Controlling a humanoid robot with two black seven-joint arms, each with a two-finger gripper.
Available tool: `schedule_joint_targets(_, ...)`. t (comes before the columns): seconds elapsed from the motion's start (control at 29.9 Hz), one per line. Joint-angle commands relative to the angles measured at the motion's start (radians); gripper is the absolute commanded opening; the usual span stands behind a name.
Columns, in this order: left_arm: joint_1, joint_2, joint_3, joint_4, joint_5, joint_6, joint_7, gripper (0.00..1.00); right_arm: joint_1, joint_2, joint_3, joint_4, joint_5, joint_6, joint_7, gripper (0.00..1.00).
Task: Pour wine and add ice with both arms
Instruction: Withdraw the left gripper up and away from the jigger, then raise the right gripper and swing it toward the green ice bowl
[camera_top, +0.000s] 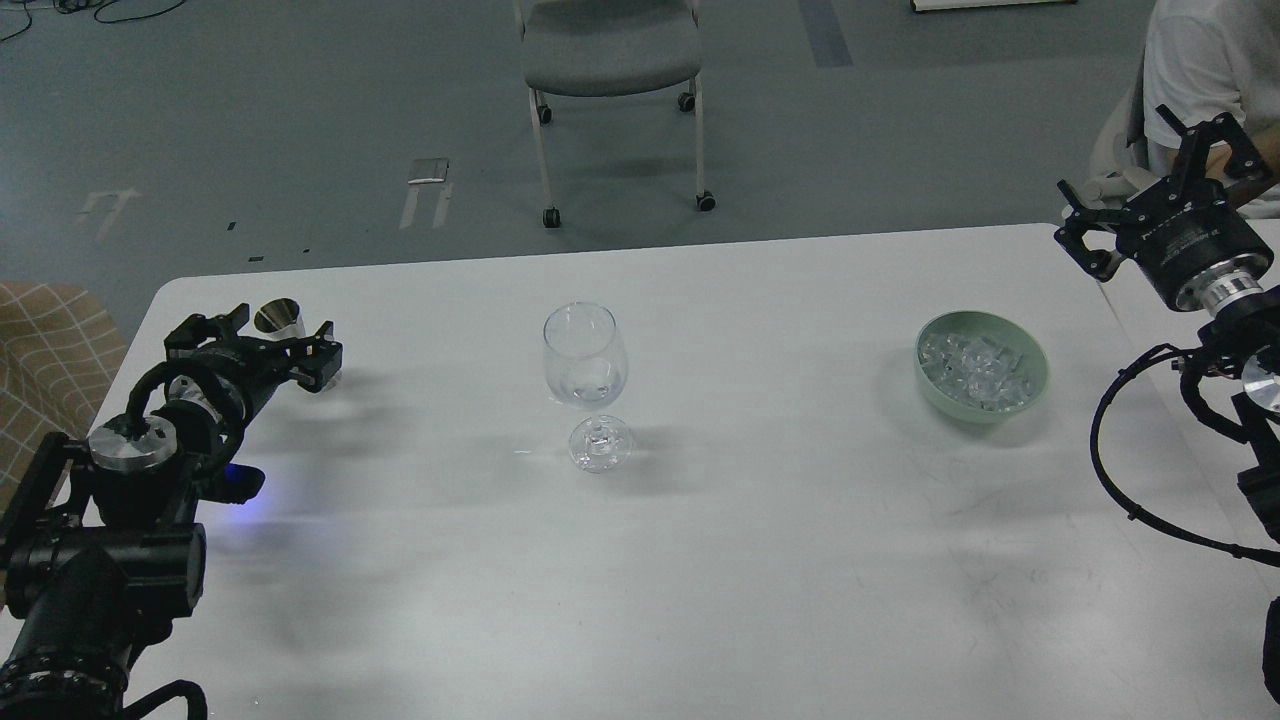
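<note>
A clear stemmed wine glass (584, 352) stands upright at the table's middle, with a faint trace of clear wine (590, 383) at the bottom of its bowl. Ice cubes (975, 368) fill a pale green bowl (1035, 385) on the right. A small metal cup (279, 316) stands at the far left. My left gripper (275, 343) is open, its fingers spread on either side of the cup's lower part. My right gripper (1160, 170) is open and empty, raised beyond the table's right edge, apart from the bowl.
The white table (700, 560) fills the near view. A grey wheeled chair (610, 50) stands behind it. A person in white (1200, 60) sits at the far right behind my right gripper. A checked cushion (40, 350) lies beyond the left edge.
</note>
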Motion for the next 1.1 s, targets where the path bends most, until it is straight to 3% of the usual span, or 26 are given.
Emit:
schedule_joint_targets(0.0, 0.002, 0.017, -0.001, -0.015, 0.0, 0.002, 0.001, 0.93, 0.0, 0.001, 0.002, 0.002, 0.0, 0.0, 0.0, 1.0)
schedule_joint_targets(0.33, 0.002, 0.073, -0.001, -0.132, 0.0, 0.042, 0.006, 0.97, -0.002, -0.005, 0.002, 0.003, 0.002, 0.0, 0.0, 1.0)
schedule_joint_targets(0.6, -0.003, 0.116, 0.001, -0.153, 0.002, -0.173, 0.035, 0.98, -0.014, -0.019, 0.0, 0.064, 0.002, 0.0, 0.0, 1.0)
schedule_joint_targets(1.07, 0.058, 0.25, -0.016, -0.407, 0.0, -0.174, 0.025, 0.98, -0.011, -0.048, 0.005, 0.112, 0.002, -0.008, -0.002, 1.0)
